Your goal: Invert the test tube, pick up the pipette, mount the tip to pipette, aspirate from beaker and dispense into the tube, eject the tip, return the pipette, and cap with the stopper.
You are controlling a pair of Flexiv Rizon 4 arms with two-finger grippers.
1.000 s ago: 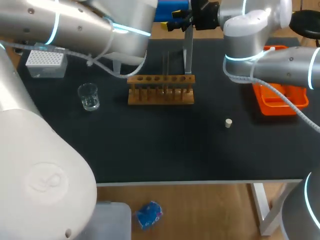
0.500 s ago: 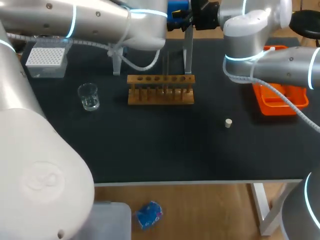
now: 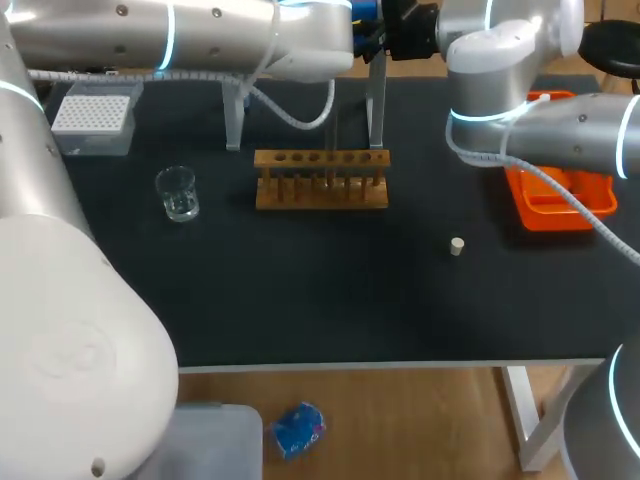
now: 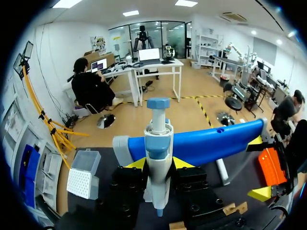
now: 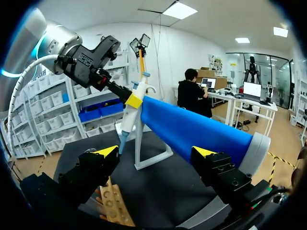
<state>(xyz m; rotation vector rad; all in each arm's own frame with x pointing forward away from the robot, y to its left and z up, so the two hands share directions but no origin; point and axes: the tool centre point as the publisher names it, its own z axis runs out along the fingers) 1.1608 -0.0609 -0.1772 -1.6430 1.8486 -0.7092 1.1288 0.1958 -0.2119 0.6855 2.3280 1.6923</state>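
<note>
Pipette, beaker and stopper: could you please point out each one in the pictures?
pipette [image 4: 158,178]: left wrist view, on its white body below the blue collar.
beaker [image 3: 178,195]: head view, on its clear glass wall.
stopper [image 3: 457,246]: head view, on its pale top.

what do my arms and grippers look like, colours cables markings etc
The left arm and right arm are rounded silver-grey tubes with glowing light-blue rings at the joints and a white ribbed hose running alongside. The left gripper and right gripper have blocky black bodies with screw holes; each finger ends in a bright yellow wedge-shaped tip.
</note>
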